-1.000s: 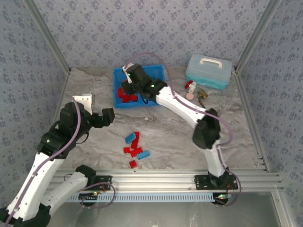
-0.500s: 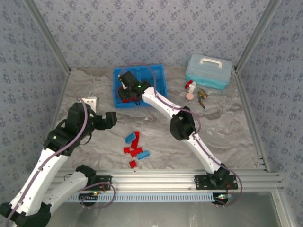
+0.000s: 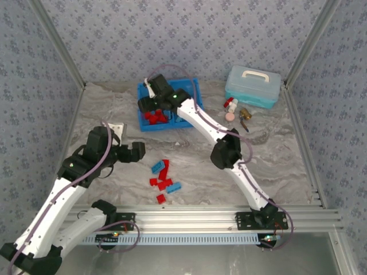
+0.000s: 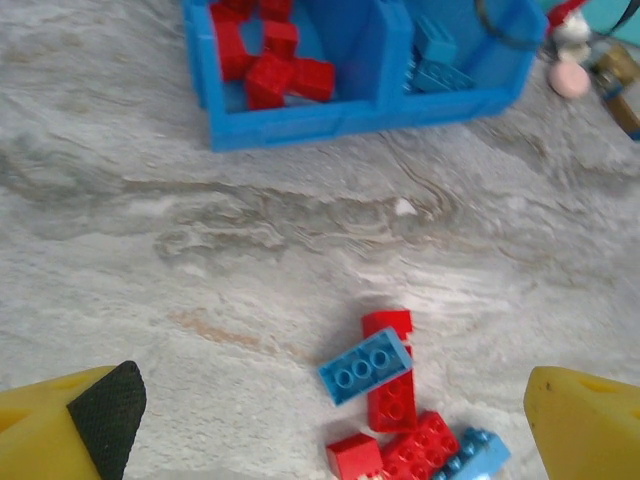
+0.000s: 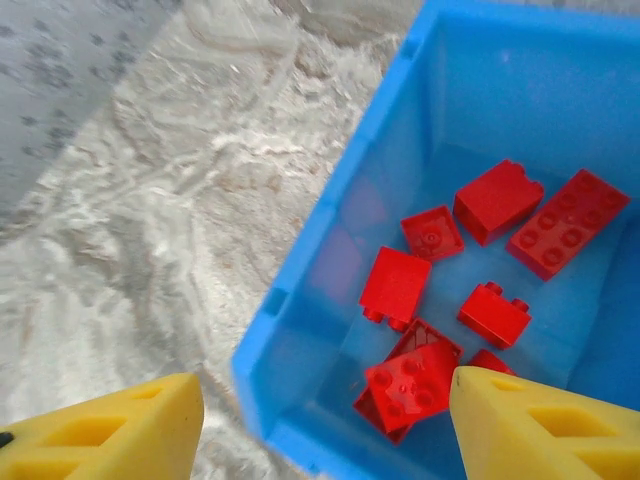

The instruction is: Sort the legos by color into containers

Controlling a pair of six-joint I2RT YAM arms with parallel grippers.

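From above, we see the blue tray [image 3: 194, 86] at the far middle of the marbled table [image 3: 275, 154]. The right gripper [image 3: 148, 104] hangs over its left compartment [image 3: 141, 91], where red bricks [image 3: 155, 117] lie; from here we cannot tell how its fingers stand. The left gripper [image 3: 137, 152] is just left of the loose bricks [image 3: 163, 179], a small cluster of red and light blue ones nearer the front rail. A pale blue lidded case [image 3: 253, 86] stands to the right of the tray, apart from it.

From the left wrist, we find the left gripper [image 4: 328, 420] spread wide and empty, a yellow fingertip at each lower corner. The loose bricks lie on the table between the fingers, a light blue brick [image 4: 365, 365] lying against a red one. Beyond, the tray holds red bricks on the left and light blue bricks [image 4: 435, 60] in the right compartment [image 4: 460, 100].

From the right wrist, the right gripper [image 5: 325, 430] is likewise spread and holds nothing. It straddles the tray's outer wall, one finger over the table, the other over the scattered red bricks.
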